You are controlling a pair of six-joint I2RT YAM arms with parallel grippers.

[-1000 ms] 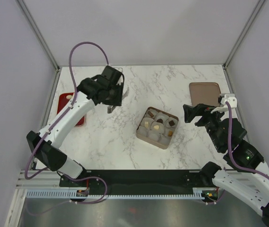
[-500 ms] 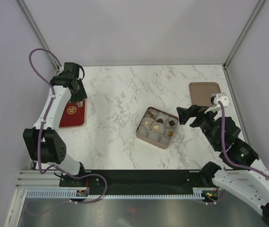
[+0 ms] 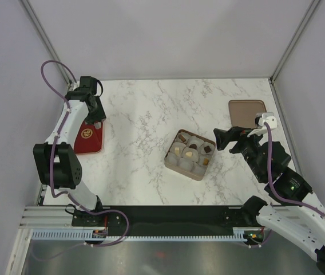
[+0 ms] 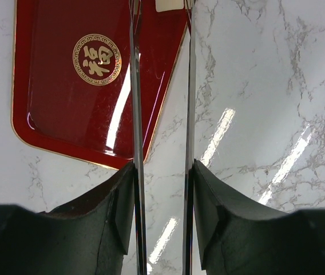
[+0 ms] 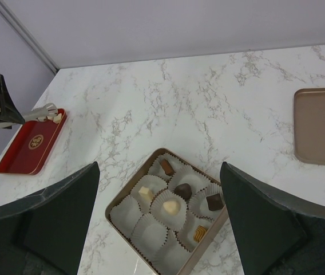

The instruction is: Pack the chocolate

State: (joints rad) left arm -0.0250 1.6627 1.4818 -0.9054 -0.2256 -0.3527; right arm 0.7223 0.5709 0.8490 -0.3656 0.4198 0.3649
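- Six chocolate pieces [image 5: 171, 207] sit in the box [image 3: 170, 162], each in its own white paper cup [image 5: 126, 214]; the cups form three rows of three.
- In the right wrist view, the row along the box's far right side holds a brown piece [image 5: 166, 167], a dark rounded piece [image 5: 183, 191] and a dark square piece [image 5: 214, 201].
- The middle row holds a pale square piece [image 5: 146, 193], a pale rounded piece in the centre cup and a golden ridged piece [image 5: 200, 233].
- The three cups along the side nearest the arm bases show only white paper.
- One more pale piece [image 4: 170, 4] lies at the far end of the red tray [image 4: 65, 97], which bears a round gold emblem [image 4: 97, 59].
- The tray lies flat at the left edge of the worktop [image 3: 145, 109], well apart from the box.
- The left gripper [image 3: 95, 117] is over that end of the tray, its thin fingers [image 4: 135, 114] narrowly apart with the pale piece between them. The piece lies close against the right finger, but whether it is actually pinched cannot be told.
- The right gripper [image 3: 226, 139] hangs just right of the box, jaws spread wide and holding nothing.
- The tan lid [image 3: 246, 110] lies flat near the worktop's far right corner, apart from the box.
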